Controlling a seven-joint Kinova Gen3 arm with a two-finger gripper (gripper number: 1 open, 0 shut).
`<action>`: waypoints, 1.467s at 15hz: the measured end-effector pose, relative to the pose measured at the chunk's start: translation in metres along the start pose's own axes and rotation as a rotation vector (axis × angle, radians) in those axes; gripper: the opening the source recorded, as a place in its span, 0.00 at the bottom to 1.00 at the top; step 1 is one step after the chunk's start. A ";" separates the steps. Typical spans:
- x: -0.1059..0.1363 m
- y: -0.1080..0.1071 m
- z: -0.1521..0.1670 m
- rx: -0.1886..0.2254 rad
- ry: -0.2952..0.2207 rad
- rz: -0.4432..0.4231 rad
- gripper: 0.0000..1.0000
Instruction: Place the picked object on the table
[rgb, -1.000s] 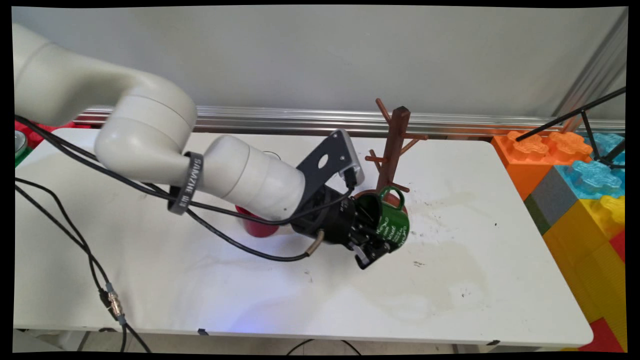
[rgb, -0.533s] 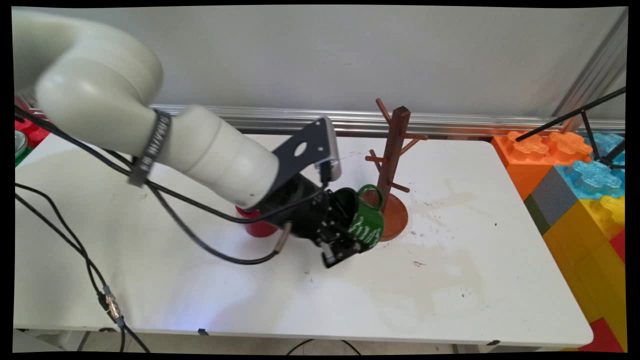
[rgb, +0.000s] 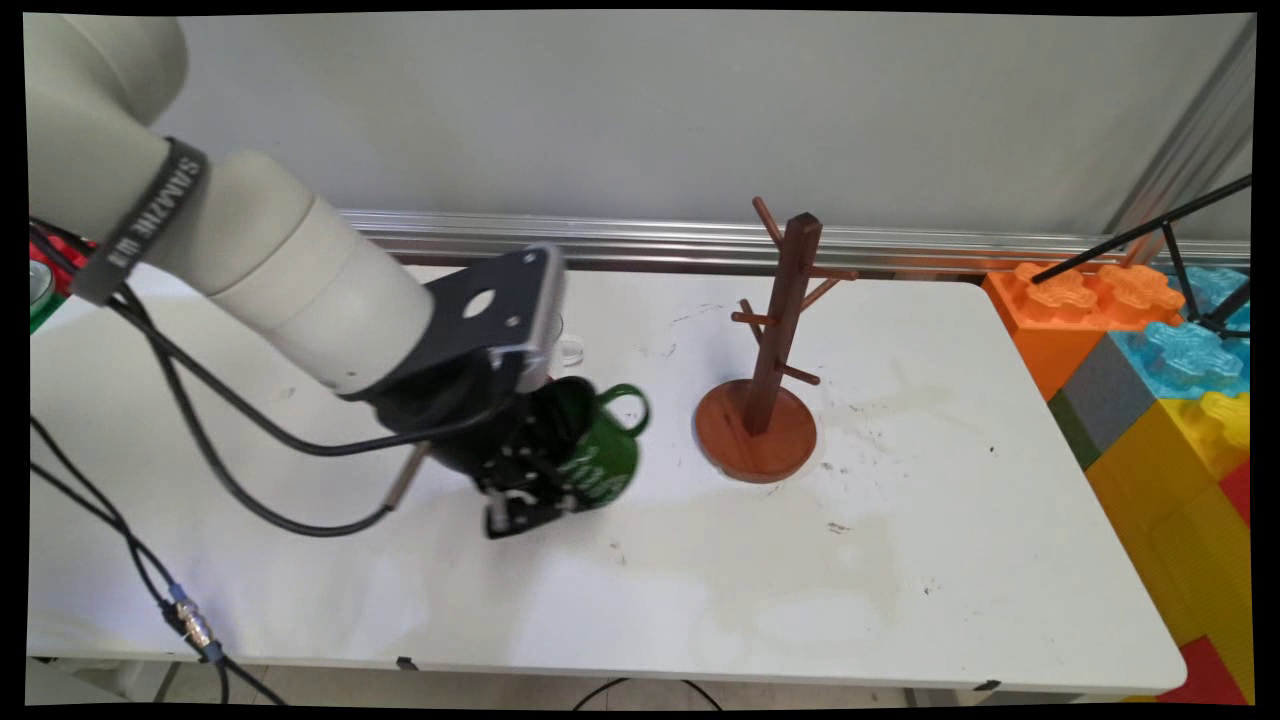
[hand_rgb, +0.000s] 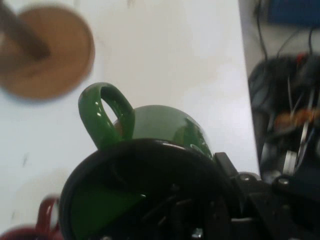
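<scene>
Fingers of the black two-finger gripper (rgb: 527, 497) clamped on the rim of one glossy green ceramic mug (rgb: 592, 458), one finger inside the dark interior, the other against the outer wall. Mug: rounded body, white lettering on the side, single loop handle turned toward the rack; held tilted above the white table (rgb: 900, 560), left of centre. One brown wooden mug rack (rgb: 765, 385): round disc base, square upright post, several slim angled pegs, none carrying a mug; standing well apart to the mug's right. One dark red mug (hand_rgb: 37, 227), glossy, only partly visible at the hand view's lower left corner. Table surface smooth, with faint stains and dark specks. Coloured plastic building blocks (rgb: 1150, 360), studded, stacked beyond the right edge.
</scene>
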 end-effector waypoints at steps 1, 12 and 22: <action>-0.006 -0.001 -0.003 0.005 -0.030 0.007 0.00; -0.049 -0.007 0.014 0.017 -0.270 0.127 0.00; -0.059 -0.011 0.075 -0.014 -0.350 0.175 0.00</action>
